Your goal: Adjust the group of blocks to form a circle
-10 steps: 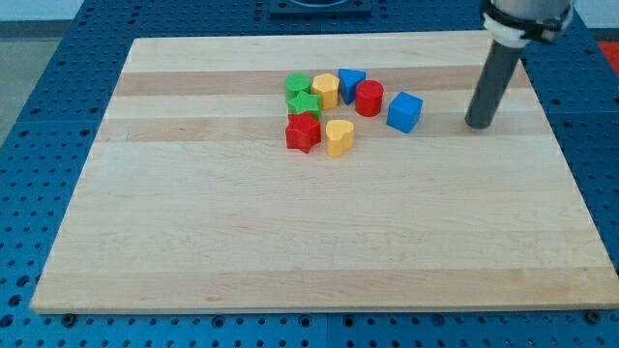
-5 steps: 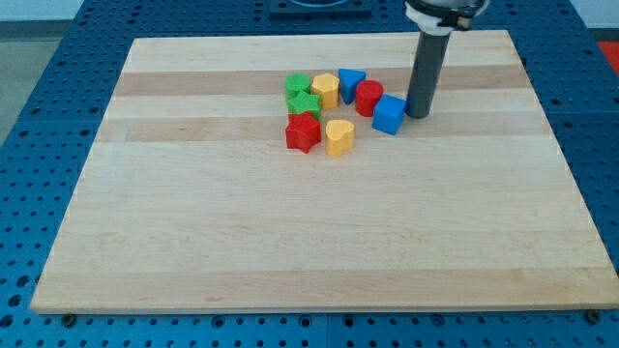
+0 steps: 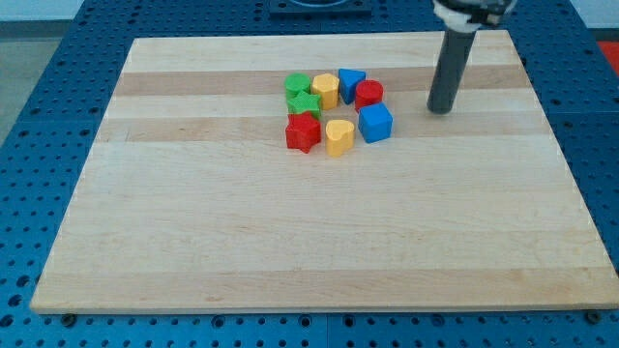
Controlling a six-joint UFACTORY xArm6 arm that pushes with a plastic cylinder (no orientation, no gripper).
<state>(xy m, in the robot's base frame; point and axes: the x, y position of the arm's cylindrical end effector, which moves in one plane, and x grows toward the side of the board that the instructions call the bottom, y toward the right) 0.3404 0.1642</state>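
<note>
Several blocks sit in a tight ring at the board's upper middle. Two green blocks (image 3: 301, 94) stand at the left, a yellow block (image 3: 325, 90) and a blue triangular block (image 3: 351, 83) at the top, a red cylinder (image 3: 368, 94) at the upper right. A blue cube (image 3: 375, 123) sits at the lower right, a yellow heart (image 3: 338, 137) and a red star (image 3: 303, 131) at the bottom. My tip (image 3: 441, 110) is on the board to the right of the blue cube, apart from every block.
The wooden board (image 3: 309, 242) lies on a blue perforated table (image 3: 39, 116). The board's right edge runs to the right of my rod.
My tip came in from the right, pushed the blue cube left and down next to the yellow heart, then drew back to the right and up.
</note>
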